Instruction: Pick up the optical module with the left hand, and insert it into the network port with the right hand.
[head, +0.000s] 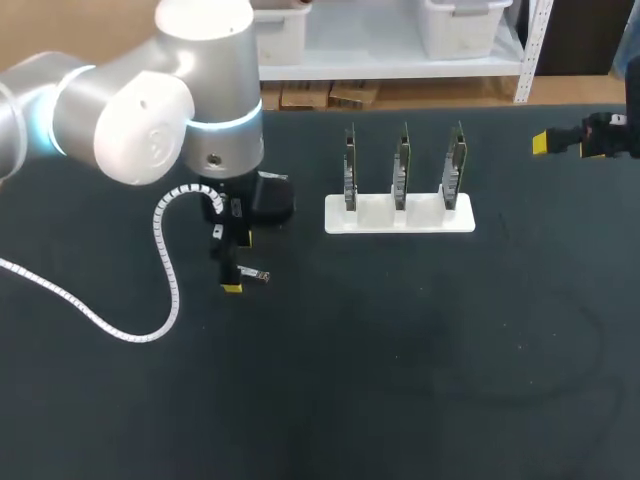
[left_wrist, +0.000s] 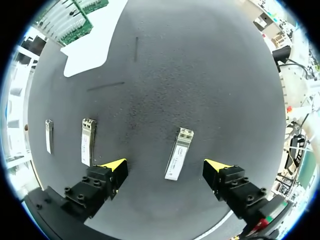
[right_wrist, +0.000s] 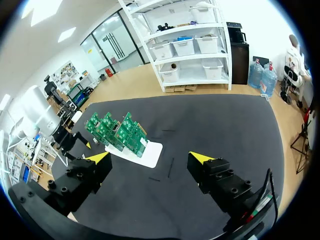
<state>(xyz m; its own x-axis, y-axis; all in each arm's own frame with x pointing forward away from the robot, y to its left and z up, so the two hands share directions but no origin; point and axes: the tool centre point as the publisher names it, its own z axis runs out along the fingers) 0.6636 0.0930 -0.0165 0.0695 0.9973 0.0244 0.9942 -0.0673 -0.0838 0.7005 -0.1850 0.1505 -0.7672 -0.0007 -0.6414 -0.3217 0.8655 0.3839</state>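
On the left side of the bench (left_wrist: 200, 75), the optical module (left_wrist: 179, 154) lay flat between my left end effector's (left_wrist: 165, 166) spread fingers, long axis square to their closing line, my right end effector (right_wrist: 150, 159), also spread, well apart at far right.

See left gripper (head: 236, 281) low over table (head: 400, 380), optical module (head: 260, 276) just beside; white rack (head: 400, 219) with three upright boards (head: 402, 165) mid-table; right gripper (head: 556, 142) far right.
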